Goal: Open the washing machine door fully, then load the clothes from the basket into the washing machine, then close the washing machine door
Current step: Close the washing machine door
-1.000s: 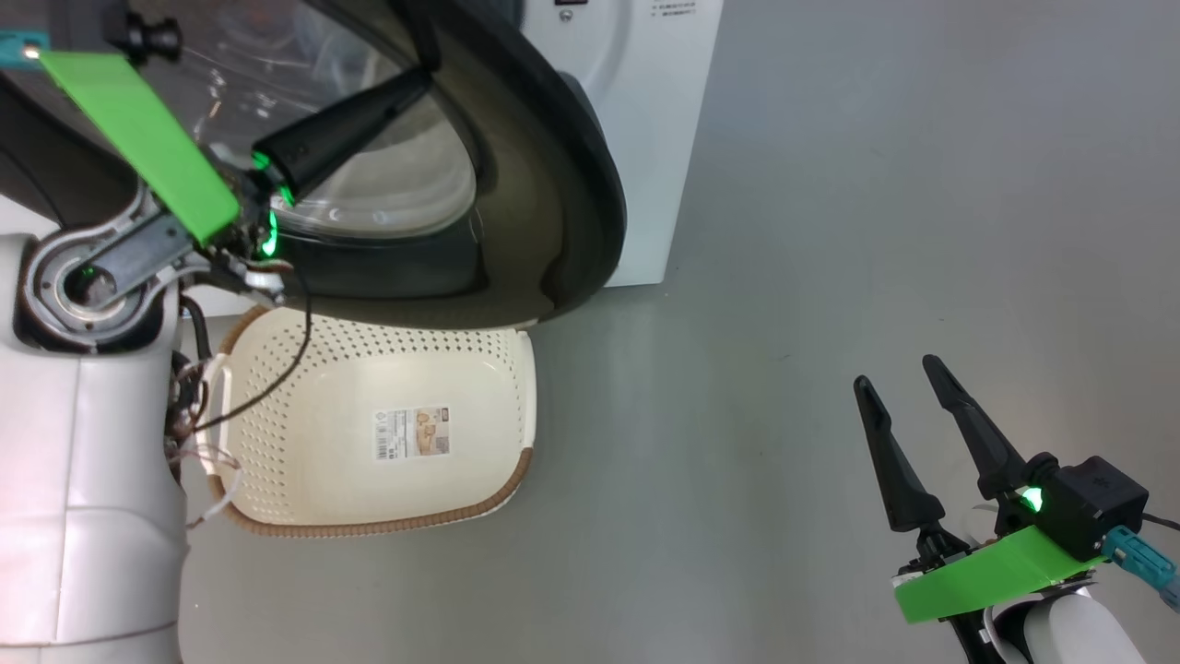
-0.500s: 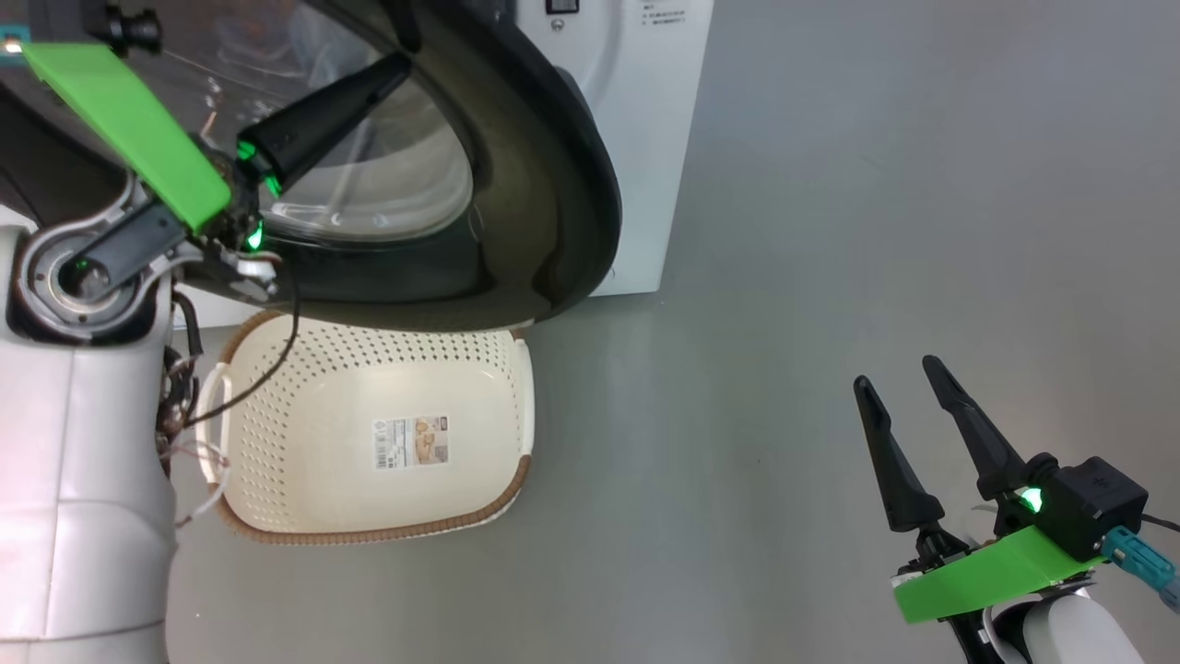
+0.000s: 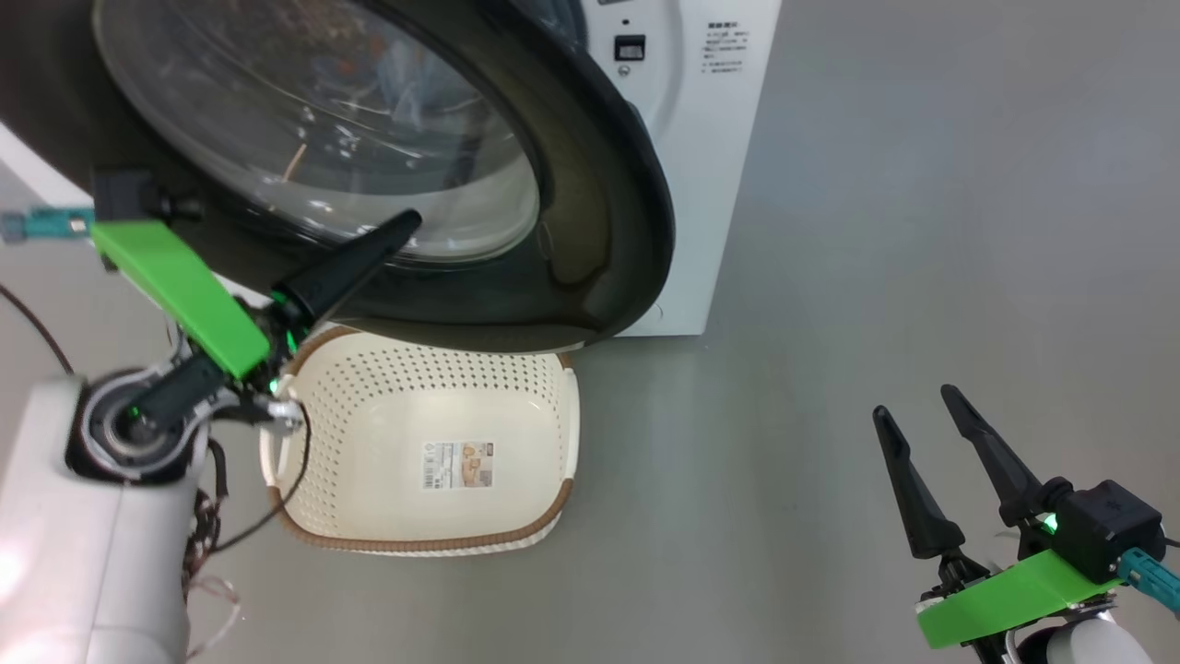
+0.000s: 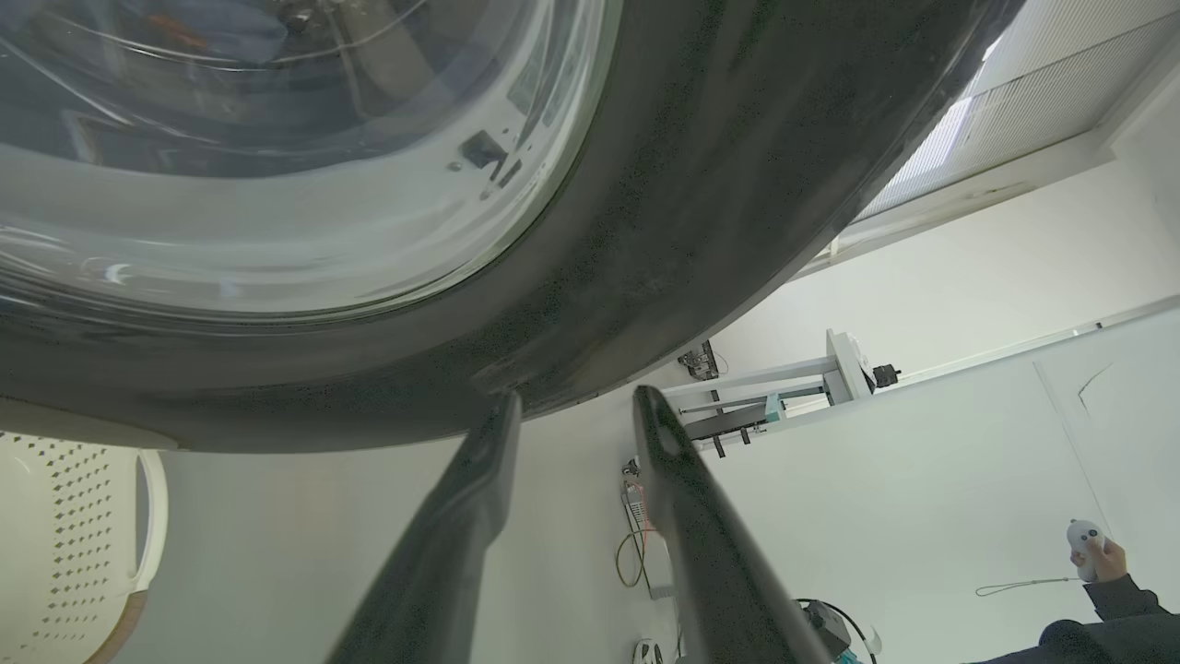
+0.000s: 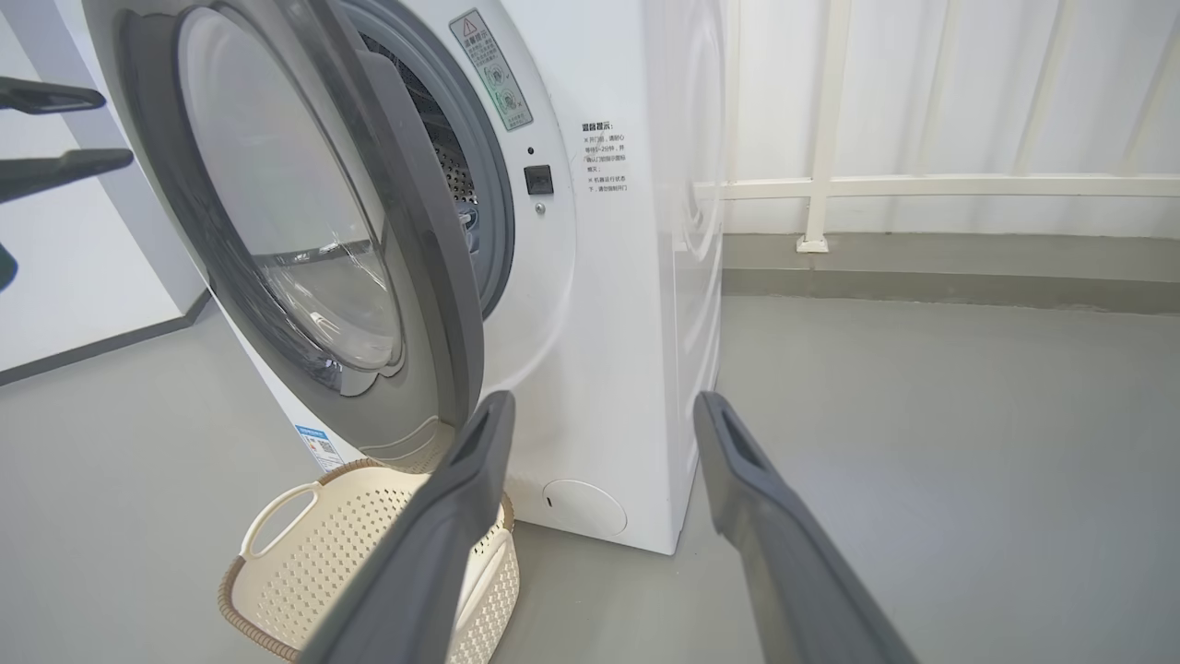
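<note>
The washing machine door point(image 3: 599, 212), black-rimmed with a clear glass bowl, stands part-way open in front of the white washing machine point(image 3: 710, 166). In the right wrist view the door point(image 5: 406, 203) angles off the front and a strip of the steel drum point(image 5: 452, 175) shows. My left gripper point(image 3: 406, 226) is just under the door's lower rim point(image 4: 701, 212); its jaws point(image 4: 573, 406) are open, holding nothing. Blue fabric with orange marks, likely the clothes point(image 4: 221, 28), shows dimly through the glass. The basket point(image 3: 553, 498) below the door holds just a label. My right gripper point(image 3: 914, 403) hangs open, low right.
Grey floor spreads to the right of the machine point(image 5: 922, 443). A white railing and wall point(image 5: 820, 184) run behind it. In the left wrist view a person's hand point(image 4: 1097, 553) holds a small white device at the lower right, near a white stand point(image 4: 830, 369) and cables.
The head camera has shifted. My left gripper has come down from across the door glass to its lower rim, and its fingers have parted. The right gripper is unchanged.
</note>
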You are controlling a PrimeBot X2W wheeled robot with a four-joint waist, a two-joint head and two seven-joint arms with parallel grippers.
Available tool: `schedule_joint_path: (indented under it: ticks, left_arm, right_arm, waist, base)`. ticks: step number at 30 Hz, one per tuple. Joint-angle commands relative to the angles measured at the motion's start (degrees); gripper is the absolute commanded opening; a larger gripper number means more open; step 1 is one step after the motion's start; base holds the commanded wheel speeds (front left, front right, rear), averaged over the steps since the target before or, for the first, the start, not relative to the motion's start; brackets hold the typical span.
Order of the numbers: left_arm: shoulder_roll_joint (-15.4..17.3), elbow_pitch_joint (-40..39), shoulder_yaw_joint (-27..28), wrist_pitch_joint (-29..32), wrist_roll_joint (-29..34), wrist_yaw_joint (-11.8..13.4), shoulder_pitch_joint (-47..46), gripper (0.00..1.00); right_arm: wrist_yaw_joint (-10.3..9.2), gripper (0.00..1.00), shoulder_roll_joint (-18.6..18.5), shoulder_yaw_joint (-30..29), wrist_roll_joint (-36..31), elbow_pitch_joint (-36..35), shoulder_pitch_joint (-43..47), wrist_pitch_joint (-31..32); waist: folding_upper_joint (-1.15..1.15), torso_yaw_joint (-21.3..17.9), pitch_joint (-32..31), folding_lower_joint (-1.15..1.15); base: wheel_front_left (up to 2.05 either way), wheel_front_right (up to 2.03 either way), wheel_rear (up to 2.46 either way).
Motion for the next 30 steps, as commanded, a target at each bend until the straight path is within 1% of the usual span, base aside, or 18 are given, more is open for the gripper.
schedule_joint_path:
  ticks: [1, 5, 9, 14, 15, 20, 26, 30]
  left_arm:
    - [2.84, -1.91, 1.62, -1.02, -0.29, -0.6, 0.7, 1.0]
    - [3.73, -2.87, 1.16, -3.47, -0.3, -0.6, 4.57, 1.0]
    - [5.14, -3.79, 0.82, -7.19, -0.09, -0.6, 9.45, 1.0]
    - [6.67, -4.3, 1.16, -11.82, -0.33, -0.6, 14.59, 1.0]
    - [6.67, -4.3, 1.16, -11.82, -0.33, -0.6, 14.59, 1.0]
    - [8.11, -4.2, 1.6, -15.81, -0.96, -0.6, 19.3, 1.0]
    - [9.96, -4.63, 1.88, -22.25, -0.18, -0.6, 24.64, 1.0]
    - [11.27, -4.71, 0.85, -26.92, 1.32, -0.6, 27.57, 1.0]
  right_arm:
    - [0.08, 1.0, -0.85, 0.64, -0.04, -1.34, 0.89, -0.27]
    - [0.08, 1.0, -1.37, 0.44, 0.13, -1.31, 1.89, -0.27]
    - [0.08, 1.0, -2.0, 0.21, 0.39, -1.35, 3.12, -0.27]
    - [0.08, 1.0, -2.5, -0.39, 0.55, -1.6, 4.49, -0.27]
    - [0.08, 1.0, -2.5, -0.39, 0.55, -1.6, 4.49, -0.27]
    - [0.08, 1.0, -2.81, -1.36, 0.59, -1.8, 6.19, -0.27]
    - [0.08, 1.0, -3.04, -2.66, 0.64, -1.95, 7.87, -0.27]
    - [0.08, 1.0, -3.13, -3.41, 0.65, -2.15, 8.79, -0.27]
  waist:
    - [0.0, 1.24, -1.16, 0.0]
    - [0.0, 2.11, -2.21, 0.0]
    - [0.0, 2.79, -3.47, 0.0]
    - [0.0, 3.01, -4.35, 0.0]
    - [0.0, 3.01, -4.35, 0.0]
    - [0.0, 3.28, -4.94, 0.0]
    - [0.0, 2.94, -5.73, 0.0]
    - [0.0, 2.64, -6.15, 0.0]
  base:
    - [0.0, 0.0, 0.0]
    - [0.0, 0.0, 0.0]
    - [0.0, 0.0, 0.0]
    - [0.0, 0.0, 0.0]
    - [0.0, 0.0, 0.0]
    - [0.0, 0.0, 0.0]
    - [0.0, 0.0, 0.0]
    - [0.0, 0.0, 0.0]
